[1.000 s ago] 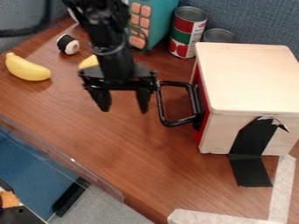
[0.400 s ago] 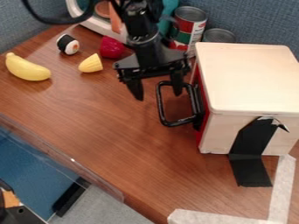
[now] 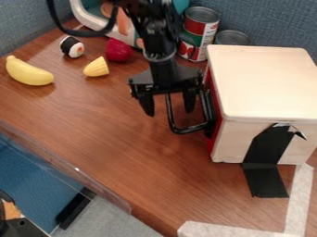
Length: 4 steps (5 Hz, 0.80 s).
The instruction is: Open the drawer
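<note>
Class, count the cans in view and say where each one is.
2. The red-and-green can stands near the far left corner of the box; the grey can is behind the box, partly hidden. The box could hide more.

Jointed black arm, looping black cable, black pincer (image 3: 168,110) with two tapered fingers (image 3: 147,105).

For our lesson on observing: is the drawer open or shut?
The drawer looks shut: its red front sits close against the wooden box, not pulled out.
</note>
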### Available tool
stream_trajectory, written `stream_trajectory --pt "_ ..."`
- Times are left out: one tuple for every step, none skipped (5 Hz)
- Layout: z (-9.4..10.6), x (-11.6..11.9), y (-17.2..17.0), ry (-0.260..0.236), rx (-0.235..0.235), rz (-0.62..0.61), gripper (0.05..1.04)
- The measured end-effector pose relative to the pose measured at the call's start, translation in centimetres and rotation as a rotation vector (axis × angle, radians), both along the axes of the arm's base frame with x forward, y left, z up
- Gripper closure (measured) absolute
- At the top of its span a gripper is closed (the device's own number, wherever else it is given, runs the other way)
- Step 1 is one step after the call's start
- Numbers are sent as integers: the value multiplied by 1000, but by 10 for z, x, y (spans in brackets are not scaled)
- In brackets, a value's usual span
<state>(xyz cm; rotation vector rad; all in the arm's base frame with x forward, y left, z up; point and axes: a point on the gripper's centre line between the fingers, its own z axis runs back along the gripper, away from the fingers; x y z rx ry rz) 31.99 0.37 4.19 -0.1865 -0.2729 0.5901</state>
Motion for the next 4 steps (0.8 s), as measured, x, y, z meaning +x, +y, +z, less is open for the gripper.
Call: stream_trajectory --pt "-19 -5 1 30 37 -9 113" --pt "-32 -11 3 40 66 8 412" --pt "-35 -17 0 46 77 -9 685" --pt "-28 -24 6 51 56 10 899"
